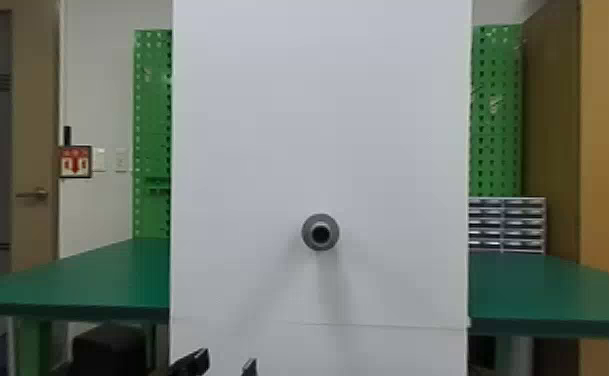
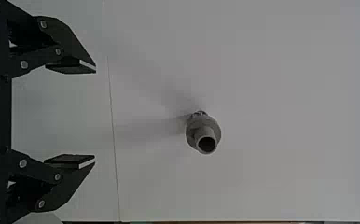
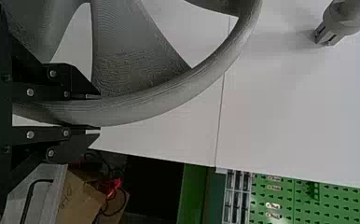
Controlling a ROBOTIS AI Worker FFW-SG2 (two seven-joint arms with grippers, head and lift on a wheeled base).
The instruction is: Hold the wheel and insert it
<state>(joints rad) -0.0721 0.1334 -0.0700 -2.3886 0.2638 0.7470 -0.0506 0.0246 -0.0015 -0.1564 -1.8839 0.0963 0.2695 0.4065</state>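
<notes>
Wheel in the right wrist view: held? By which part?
Yes, the right gripper holds the wheel by its outer rim, one finger on each side. The left gripper is open, holding nothing.

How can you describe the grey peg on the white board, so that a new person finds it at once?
Find the tall white board, with green tabletop on both sides. In its lower half, near the midline, a short grey peg sticks out. Unlike the big spoked wheel in the right gripper, it is small, with a dark hollow end.
</notes>
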